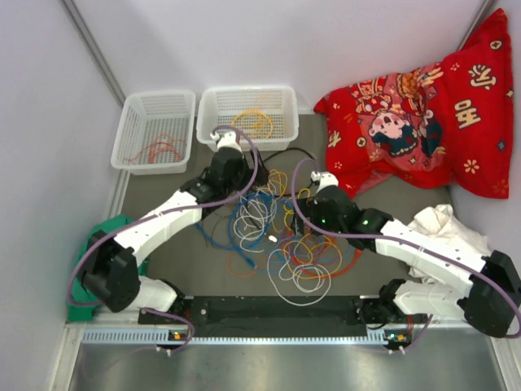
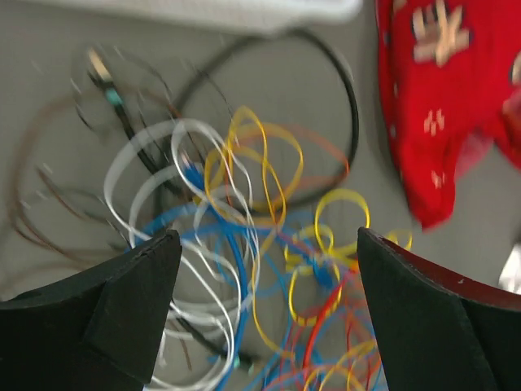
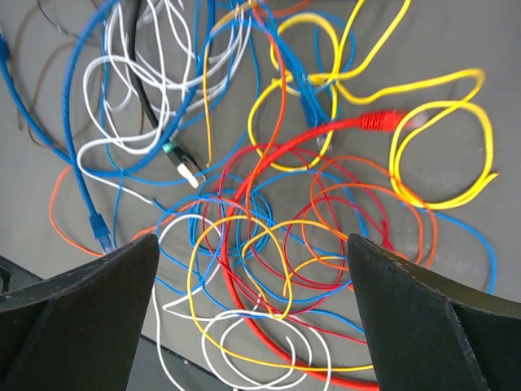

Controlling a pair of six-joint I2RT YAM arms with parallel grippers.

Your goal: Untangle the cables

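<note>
The cables (image 1: 277,236) lay in one loose tangle on the grey table (image 1: 163,269), in the middle of the top view between the two arms; yellow, orange, red, blue, white and black loops crossed over one another.

The left gripper (image 1: 227,142) hung at the far-left edge of the tangle, just beside the near wall of the right-hand basket (image 1: 248,90). In its wrist view its fingers (image 2: 122,309) were spread wide with nothing between them; white, blue and yellow loops lay below, blurred, and a black loop (image 2: 346,106) curved beyond them.

The right gripper (image 1: 323,179) hung over the far-right side of the tangle; its fingers (image 3: 89,318) were likewise spread wide, pinching nothing. Below them a thick red cable ended in a red plug (image 3: 378,120); a yellow loop (image 3: 444,138) lay just beside that plug, and a blue cable ended in a blue plug (image 3: 99,228) at the left.

The right-hand basket held a yellow-orange coil (image 1: 254,124); the left-hand basket (image 1: 159,95) held a reddish coil (image 1: 156,151) — both apart from the tangle. A red printed cloth (image 1: 423,114) lay at the far right and a white cloth (image 1: 444,224) nearer, against the right arm.
</note>
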